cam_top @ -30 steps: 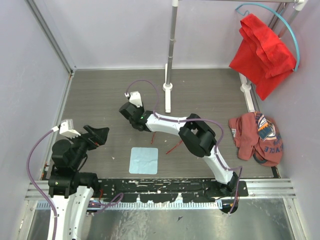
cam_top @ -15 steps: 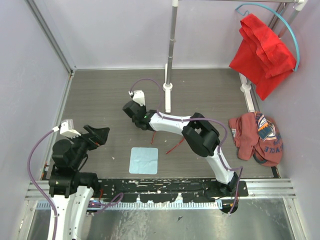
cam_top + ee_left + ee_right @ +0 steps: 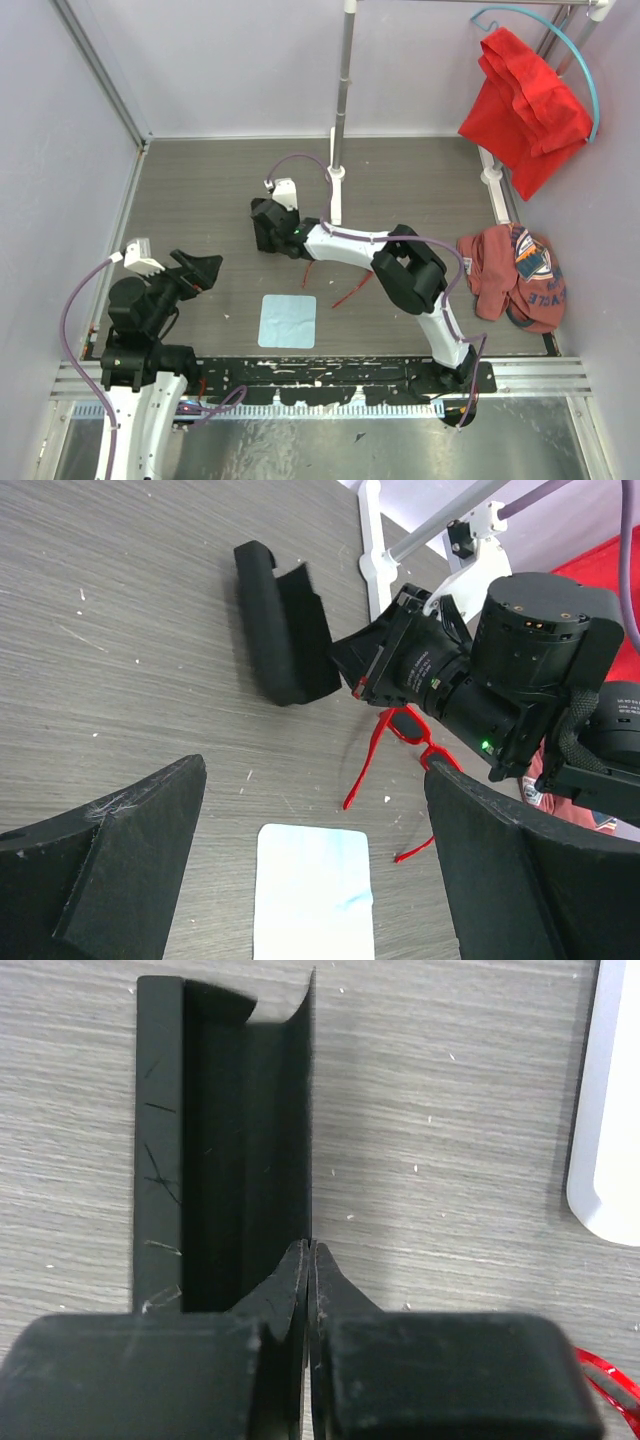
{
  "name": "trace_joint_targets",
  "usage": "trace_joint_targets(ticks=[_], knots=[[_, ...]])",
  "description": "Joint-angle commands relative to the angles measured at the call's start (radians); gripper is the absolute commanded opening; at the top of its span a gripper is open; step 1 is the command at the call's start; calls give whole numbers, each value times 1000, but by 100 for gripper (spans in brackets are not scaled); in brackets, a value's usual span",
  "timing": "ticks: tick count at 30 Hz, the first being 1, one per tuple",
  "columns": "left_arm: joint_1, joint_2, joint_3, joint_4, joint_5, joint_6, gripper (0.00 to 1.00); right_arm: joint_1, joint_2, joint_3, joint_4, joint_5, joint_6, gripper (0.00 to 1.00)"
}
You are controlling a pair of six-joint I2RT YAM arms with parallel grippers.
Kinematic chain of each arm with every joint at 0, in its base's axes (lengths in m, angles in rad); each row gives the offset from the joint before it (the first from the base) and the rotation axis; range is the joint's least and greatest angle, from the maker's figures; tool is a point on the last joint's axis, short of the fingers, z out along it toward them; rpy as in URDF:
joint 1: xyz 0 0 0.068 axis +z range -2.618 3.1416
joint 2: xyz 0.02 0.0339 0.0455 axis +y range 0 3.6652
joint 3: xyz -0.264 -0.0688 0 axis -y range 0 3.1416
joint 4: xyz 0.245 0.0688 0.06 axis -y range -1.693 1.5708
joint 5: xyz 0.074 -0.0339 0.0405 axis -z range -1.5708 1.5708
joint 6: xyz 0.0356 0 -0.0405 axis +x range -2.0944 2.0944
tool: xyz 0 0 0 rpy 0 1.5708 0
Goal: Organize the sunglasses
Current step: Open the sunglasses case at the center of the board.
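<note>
at the table's middle our right gripper (image 3: 312, 1260) pinches shut on the thin flap of the open black case (image 3: 220, 1140); we should hold that flap steady without dragging the case. our left gripper (image 3: 315, 780) hangs wide open. the left wrist view shows the sunglasses (image 3: 410, 735) lying unfolded under the right arm, near the pale blue cloth (image 3: 315, 895); the right wrist view alone shows the pinch up close.

Left arm (image 3: 140, 310) drawn back, left gripper (image 3: 310, 780) wide open, right arm (image 3: 400, 272) reaching forward-left, right gripper (image 3: 312, 1252) pinched tight
</note>
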Motion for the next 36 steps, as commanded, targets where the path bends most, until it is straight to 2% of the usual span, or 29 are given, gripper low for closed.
trace_joint_targets(ticks=[1, 13, 28, 36], knots=[[4, 3, -13, 44, 24, -12, 98, -8, -52, -17, -35, 40, 12, 1], [4, 25, -32, 92, 61, -28, 98, -17, -89, -57, -20, 39, -2, 1], [4, 207, -85, 237, 87, -39, 98, -17, -206, -150, 93, -23, -55, 1], [4, 248, -83, 259, 93, -29, 98, -18, -231, -170, 126, -39, -94, 1]])
